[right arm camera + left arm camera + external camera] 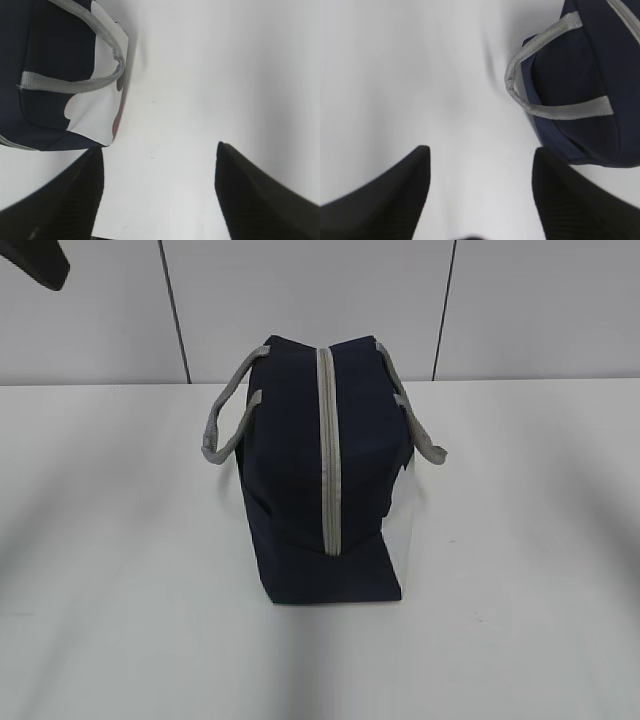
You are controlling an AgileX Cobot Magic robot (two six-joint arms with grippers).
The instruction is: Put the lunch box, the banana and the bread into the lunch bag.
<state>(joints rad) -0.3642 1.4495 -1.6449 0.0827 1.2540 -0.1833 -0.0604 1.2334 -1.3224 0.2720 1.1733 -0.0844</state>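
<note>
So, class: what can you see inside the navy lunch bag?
Nothing: the lunch bag has its grey zipper closed along the top, so its contents are hidden. Only fabric and grey handles show.

One lunch bag (300, 500) stood on one white table (110, 570).
It carried two grey handles (222, 425) and one grey zipper (328, 450); two grippers, each with two dark fingers (390, 200).

The lunch bag (320, 480) stands mid-table (120, 590) — a wall (300, 300) behind it.
</note>
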